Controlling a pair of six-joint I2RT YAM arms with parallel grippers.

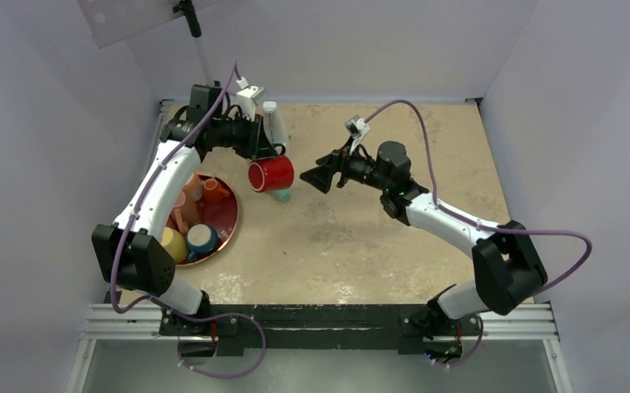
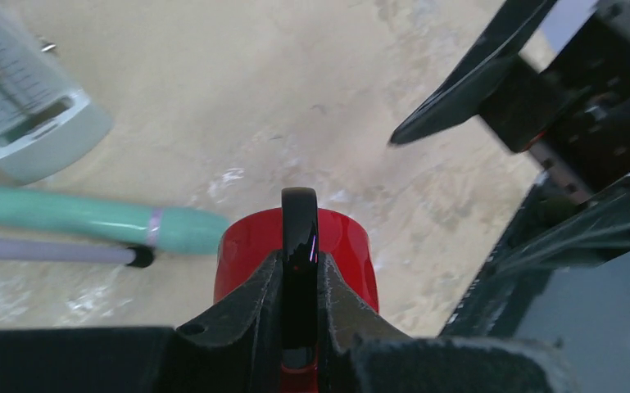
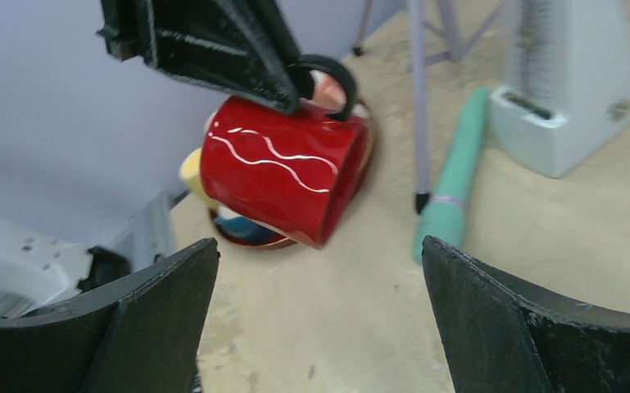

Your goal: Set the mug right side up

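Note:
The mug (image 1: 271, 173) is red with a white wavy line and a black handle (image 3: 332, 78). It hangs above the table, tipped on its side with the handle uppermost. My left gripper (image 1: 272, 152) is shut on that handle (image 2: 299, 225), with the red body (image 2: 344, 246) showing below the fingers. My right gripper (image 1: 316, 177) is open, level with the mug and just to its right, not touching it. In the right wrist view the mug (image 3: 283, 176) sits ahead of the wide-spread right gripper (image 3: 319, 250).
A round copper tray (image 1: 231, 223) with several small cups lies at the left. A teal cylinder (image 1: 282, 195) lies on the table under the mug. A white box-like device (image 1: 272, 123) stands behind it. Walls enclose the table on three sides.

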